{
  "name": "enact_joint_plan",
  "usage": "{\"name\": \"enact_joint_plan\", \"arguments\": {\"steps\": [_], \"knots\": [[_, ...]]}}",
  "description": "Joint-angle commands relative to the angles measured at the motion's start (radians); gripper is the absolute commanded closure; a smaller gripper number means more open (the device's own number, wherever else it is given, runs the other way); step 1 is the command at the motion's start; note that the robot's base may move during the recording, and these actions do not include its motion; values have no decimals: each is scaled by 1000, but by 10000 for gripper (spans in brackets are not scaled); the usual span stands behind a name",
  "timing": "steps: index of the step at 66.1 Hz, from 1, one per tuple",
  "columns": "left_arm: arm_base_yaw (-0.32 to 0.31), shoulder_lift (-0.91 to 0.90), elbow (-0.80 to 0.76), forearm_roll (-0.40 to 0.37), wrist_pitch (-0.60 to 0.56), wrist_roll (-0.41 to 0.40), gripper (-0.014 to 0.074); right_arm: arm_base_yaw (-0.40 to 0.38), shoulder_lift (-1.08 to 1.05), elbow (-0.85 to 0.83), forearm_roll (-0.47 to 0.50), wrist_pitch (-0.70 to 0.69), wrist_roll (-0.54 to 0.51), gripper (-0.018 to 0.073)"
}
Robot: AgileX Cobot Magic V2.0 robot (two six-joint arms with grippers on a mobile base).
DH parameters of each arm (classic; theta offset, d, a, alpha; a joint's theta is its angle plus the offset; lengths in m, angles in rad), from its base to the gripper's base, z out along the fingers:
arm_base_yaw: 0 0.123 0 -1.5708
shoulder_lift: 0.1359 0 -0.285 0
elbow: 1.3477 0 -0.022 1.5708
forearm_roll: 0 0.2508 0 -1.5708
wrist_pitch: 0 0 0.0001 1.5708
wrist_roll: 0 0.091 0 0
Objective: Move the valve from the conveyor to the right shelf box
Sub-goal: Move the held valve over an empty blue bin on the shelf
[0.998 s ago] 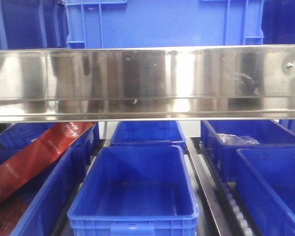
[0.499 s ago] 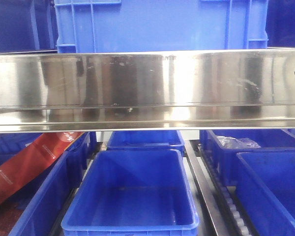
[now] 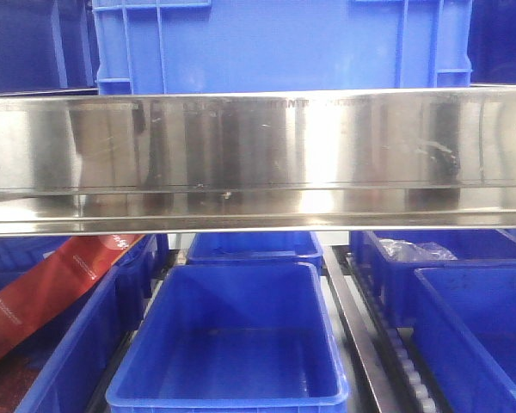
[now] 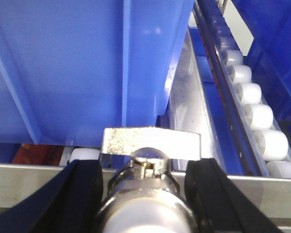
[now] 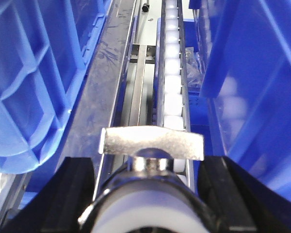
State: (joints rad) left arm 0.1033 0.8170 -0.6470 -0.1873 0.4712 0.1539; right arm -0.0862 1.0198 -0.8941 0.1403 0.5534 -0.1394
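Each gripper clamps a valve

Left gripper grips a valve, right gripper a second valve (both shiny, rounded metal). Their long axes point forward between the fingers, each with a flat, grainy handle crosswise, seemingly level.

My left fingers and right fingers are black. The left valve and right valve gleam silver, their handles faintly speckled. The bins are bright blue, the shelf rail mirror silver, rollers white, the packet red with pale lettering
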Motion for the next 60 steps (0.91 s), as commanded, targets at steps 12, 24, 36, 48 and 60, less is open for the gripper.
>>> {"name": "enact_joint_plan", "arguments": {"steps": [12,24,36,48,60], "knots": [[1,-5,-7,-10,-50,-1,708,1,-10,-8,-5,-66,-4,721],[1,-5,-7,-10,-50,-1,708,1,-8,-8,-5,-101,-4,721],[1,-5,-7,-10,-76,-1,708,1,-8,-8,-5,-134,-4,721],[1,-5,-7,-32,-101,-1,708,1,-8,-8,-5,-131,-4,721],[1,-5,-99,-43,-73,0,708,5,-8,-39,32,-82,-4,721]]}}
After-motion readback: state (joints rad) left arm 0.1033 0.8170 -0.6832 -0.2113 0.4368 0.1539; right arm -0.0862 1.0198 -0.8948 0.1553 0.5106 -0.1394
